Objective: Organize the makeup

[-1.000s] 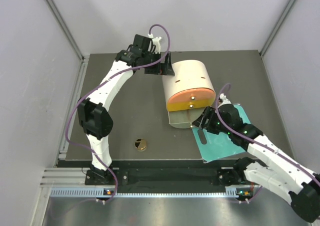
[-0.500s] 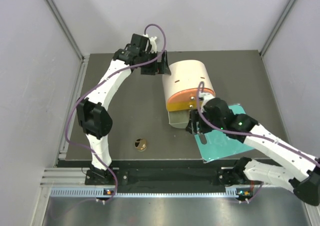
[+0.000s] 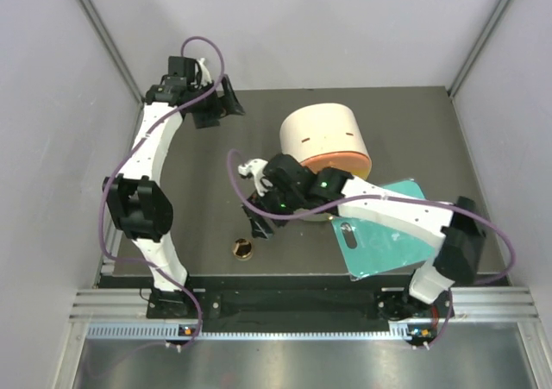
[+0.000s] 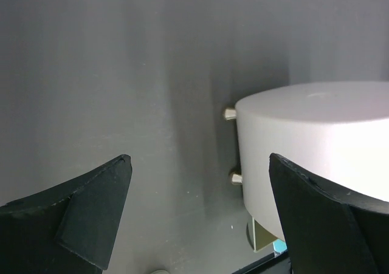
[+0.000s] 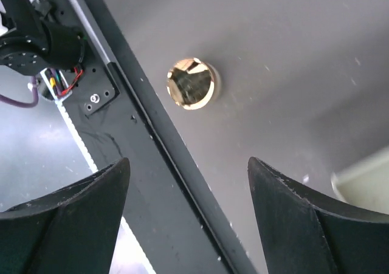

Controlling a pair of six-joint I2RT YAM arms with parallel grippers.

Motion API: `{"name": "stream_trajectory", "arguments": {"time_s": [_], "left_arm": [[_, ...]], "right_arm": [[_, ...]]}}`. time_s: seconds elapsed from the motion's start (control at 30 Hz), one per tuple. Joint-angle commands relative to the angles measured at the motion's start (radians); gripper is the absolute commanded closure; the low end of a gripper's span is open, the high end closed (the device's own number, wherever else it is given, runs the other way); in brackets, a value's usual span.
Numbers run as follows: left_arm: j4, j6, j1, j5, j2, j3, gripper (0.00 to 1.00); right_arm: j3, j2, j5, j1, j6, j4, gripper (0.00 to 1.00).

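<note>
- Both arms have shifted in the last second. The left arm has pulled back from the cream-and-orange box [image 3: 323,134] toward the far-left corner of the bench [image 3: 216,191]. The right arm has left the teal board [image 3: 392,238] and now reaches leftward across the front of the box.
- Left pincer [image 3: 220,106]: fingers spread wide with nothing between them. It hangs over bare bench, well apart from the box.
- Left wrist view: the pincer [image 4: 199,164] frames mostly bare bench, with the box's pale side [image 4: 316,140] off to the right, which shows two small knobs on its left edge. A sliver of teal shows at the bottom.
- Right pincer [image 3: 259,228]: fingers spread and empty. It sits just up-right of the compact [image 3: 242,249] in the top view — near it, not touching.
- Right wrist view: the compact [image 5: 192,83] lies flat on the dark bench ahead of the pincer [image 5: 188,164] and outside the gap between the fingers. Its gold top is mirror-bright.
- The compact's position is unchanged from the earlier frames. It sits at the near-left part of the bench, close beside the black edge rail [image 5: 152,164] and well apart from the box and board.
- The box is at bench centre-right, cream top up, with an orange band on its near side. Its lower front is hidden behind the right arm.
- The teal board lies flat at near right, handle hole toward the box — the right forearm crosses above it.
</note>
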Motion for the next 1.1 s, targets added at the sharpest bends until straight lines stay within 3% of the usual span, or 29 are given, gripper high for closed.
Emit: {"name": "stream_trajectory", "arguments": {"time_s": [0.0, 0.2, 0.37, 0.77, 1.07], "left_arm": [[-0.014, -0.014, 0.030, 0.016, -0.055, -0.028, 0.01], [-0.075, -0.066, 0.105, 0.023, -0.024, -0.026, 0.01], [-0.113, -0.086, 0.171, 0.062, -0.003, -0.051, 0.01], [-0.118, -0.074, 0.182, 0.131, -0.019, -0.120, 0.01], [-0.107, -0.063, 0.182, 0.177, -0.038, -0.109, 0.01]], "right_arm": [[0.147, 0.139, -0.094, 0.032, -0.108, -0.012, 0.22], [0.249, 0.277, -0.114, 0.091, -0.234, -0.042, 0.16], [0.267, 0.346, -0.111, 0.124, -0.240, -0.041, 0.14], [0.252, 0.469, -0.074, 0.129, -0.273, 0.055, 0.14], [0.236, 0.524, 0.058, 0.131, -0.213, 0.094, 0.16]]}}
